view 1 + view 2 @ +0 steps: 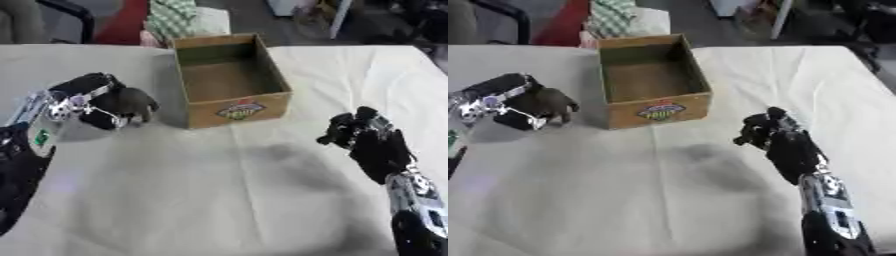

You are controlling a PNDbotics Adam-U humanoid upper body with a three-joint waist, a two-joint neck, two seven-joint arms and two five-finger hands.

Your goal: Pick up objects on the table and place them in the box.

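Note:
An open cardboard box [230, 107] with a coloured label on its front stands at the middle back of the table, and its inside looks bare. My left hand [87, 97] hovers just left of the box, its fingers curled round a dark grey-brown rounded object [133, 103] that I cannot make out further. On the right, my right hand [357, 131] hangs over the cloth in front of the box's right corner. Its fingers are curled and nothing shows in them.
A pale cloth [219, 200] covers the table, with a soft shadow near the middle. Behind the far edge are a green-checked fabric [179, 17], something red [127, 22] and dark furniture.

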